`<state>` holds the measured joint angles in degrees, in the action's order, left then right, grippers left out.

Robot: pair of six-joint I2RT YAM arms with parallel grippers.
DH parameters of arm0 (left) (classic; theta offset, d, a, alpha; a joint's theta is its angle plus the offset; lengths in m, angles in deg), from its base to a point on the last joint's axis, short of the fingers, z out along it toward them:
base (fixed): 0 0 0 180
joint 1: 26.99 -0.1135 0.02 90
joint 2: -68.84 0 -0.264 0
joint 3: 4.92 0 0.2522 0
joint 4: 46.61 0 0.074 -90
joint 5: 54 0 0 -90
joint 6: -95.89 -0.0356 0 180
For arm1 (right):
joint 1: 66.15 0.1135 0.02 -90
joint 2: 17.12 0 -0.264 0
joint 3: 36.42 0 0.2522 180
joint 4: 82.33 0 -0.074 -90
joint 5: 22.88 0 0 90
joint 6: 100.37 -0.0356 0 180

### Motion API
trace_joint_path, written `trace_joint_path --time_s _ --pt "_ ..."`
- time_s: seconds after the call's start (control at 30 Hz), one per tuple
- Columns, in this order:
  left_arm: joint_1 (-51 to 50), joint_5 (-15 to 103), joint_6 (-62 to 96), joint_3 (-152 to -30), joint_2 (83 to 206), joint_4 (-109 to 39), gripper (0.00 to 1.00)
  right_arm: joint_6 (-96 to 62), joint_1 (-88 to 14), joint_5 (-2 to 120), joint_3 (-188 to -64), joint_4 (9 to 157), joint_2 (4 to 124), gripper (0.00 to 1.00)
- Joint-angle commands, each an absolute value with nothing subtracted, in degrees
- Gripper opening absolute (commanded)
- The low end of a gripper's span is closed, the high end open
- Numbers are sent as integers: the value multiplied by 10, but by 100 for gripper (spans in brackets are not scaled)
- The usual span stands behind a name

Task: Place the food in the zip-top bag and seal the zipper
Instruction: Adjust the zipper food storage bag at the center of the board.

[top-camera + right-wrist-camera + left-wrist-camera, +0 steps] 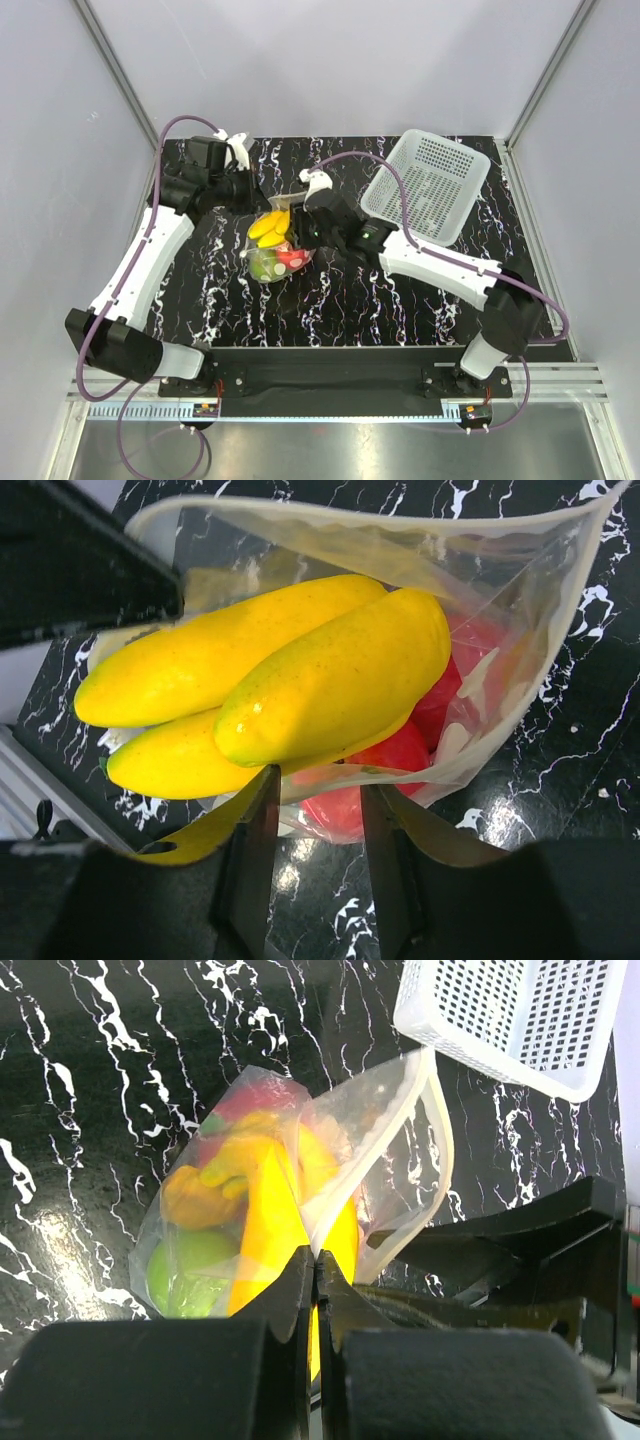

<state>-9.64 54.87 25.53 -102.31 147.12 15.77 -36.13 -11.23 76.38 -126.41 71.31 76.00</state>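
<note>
The zip-top bag (276,250) lies mid-table with its mouth open toward the back. The yellow banana bunch (270,228) sticks out of the mouth. The green fruit (262,266) and red fruits (293,259) sit deep inside. My left gripper (260,203) is shut on the bag's mouth edge (318,1245). The banana (270,1220) and green fruit (190,1265) show through the film. My right gripper (315,790) is open, with the bag's lower rim between its tips, just under the bananas (330,680) and a red fruit (390,760). The zipper (350,528) gapes open.
A white perforated basket (430,185) stands tilted at the back right, close behind the right arm; it also shows in the left wrist view (520,1020). Grey walls enclose the black marbled table (350,300).
</note>
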Motion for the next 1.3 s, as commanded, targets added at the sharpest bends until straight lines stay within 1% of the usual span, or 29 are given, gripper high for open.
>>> trace_joint_path --time_s 0.0,0.03,0.13,0.17,0.27,0.33,0.5,0.53,0.63,0.87,1.13,1.23,1.27 --pt "-106 583 250 -1048 1472 144 0 -388 -119 800 -1332 661 792 44" --pt "-110 588 252 -1046 1472 144 0 -395 -119 804 -1355 650 809 44" --pt "-113 594 252 -1044 1472 142 0 -403 -120 819 -1375 638 832 36" --pt "-114 595 252 -1044 1472 141 0 -406 -120 826 -1379 637 835 26" --pt "-115 597 253 -1044 1472 143 0 -414 -120 833 -1400 612 844 13" --pt "-117 602 252 -1048 1472 144 0 -417 -120 821 -1404 603 832 0" --pt "-116 605 250 -1070 1476 166 0 -430 -120 764 -1430 562 792 0" --pt "-117 603 247 -1075 1477 172 0 -432 -120 727 -1449 553 784 0" --pt "-116 612 243 -1101 1478 203 0 -443 -120 680 -1476 531 765 0" --pt "-106 634 254 -1148 1468 236 0 -436 -128 709 -1489 507 724 0" --pt "-84 661 278 -1168 1515 210 0 -415 -148 721 -1480 483 710 0" --pt "-76 672 278 -1210 1548 216 0 -407 -160 707 -1476 473 712 0" --pt "-76 673 277 -1241 1560 220 0 -404 -160 705 -1473 476 707 0"
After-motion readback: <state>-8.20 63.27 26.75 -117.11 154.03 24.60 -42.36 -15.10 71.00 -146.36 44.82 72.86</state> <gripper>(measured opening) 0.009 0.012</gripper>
